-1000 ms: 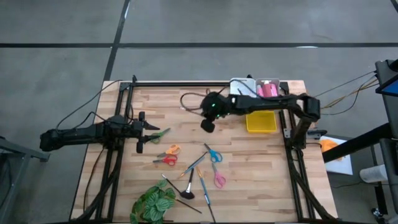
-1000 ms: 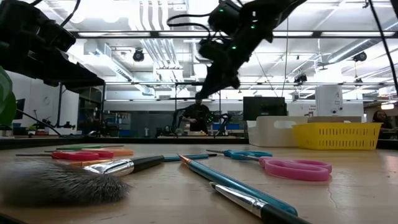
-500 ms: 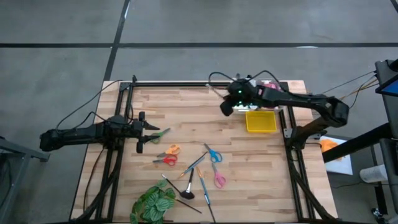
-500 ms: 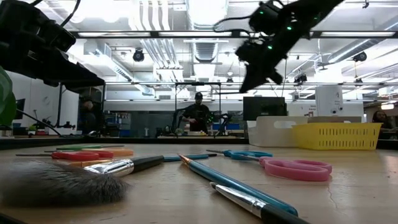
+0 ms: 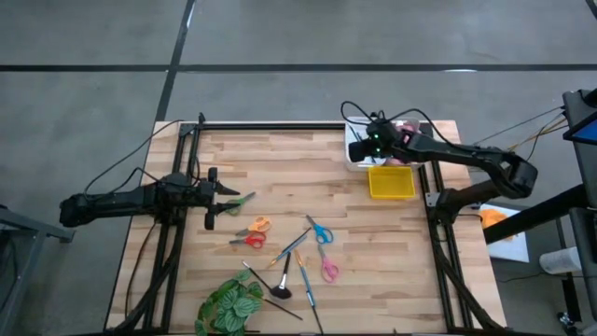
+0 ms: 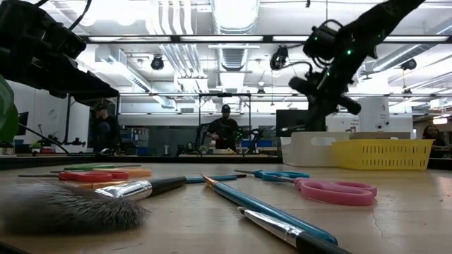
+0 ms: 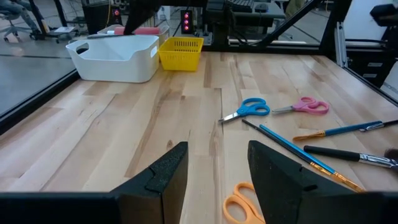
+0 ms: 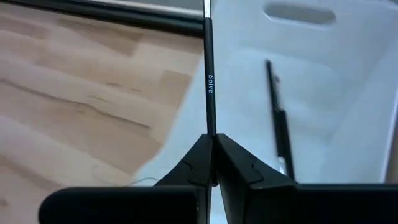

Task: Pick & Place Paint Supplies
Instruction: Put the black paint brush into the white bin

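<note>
My right gripper (image 8: 212, 155) hangs over the near-left corner of the white bin (image 5: 356, 154) at the table's far right, shut on a thin dark-handled brush (image 8: 209, 81). Another dark brush (image 8: 278, 118) lies on the bin's floor, and pink tubes (image 5: 406, 126) show in a clear bin beside it. My left gripper (image 7: 217, 168) waits open at the table's left, beside green-handled scissors (image 5: 241, 199). Orange (image 5: 259, 224), red (image 5: 250, 240), blue (image 5: 320, 231) and pink (image 5: 328, 269) scissors and several brushes (image 5: 291, 250) lie flat mid-table. My right gripper pinches the brush's dark handle (image 8: 210, 127) between its two fingertips, coming slanting down from above. The handle runs out nearly level, at an angle across the fingers, past the bin's rim. The brush is lifted clear of the bin and the table.
A yellow basket (image 5: 392, 182) stands just near-side of the white bin. A green leafy plant (image 5: 229, 303) sits at the table's near left. A fluffy brush head (image 6: 67, 208) lies close in the low view. People stand in the room beyond the table.
My right gripper has swung from the middle of the table's far side toward the far right, coming over the white bin. It has rolled about its own line and sunk a little, staying shut on the brush, which has travelled with it.
</note>
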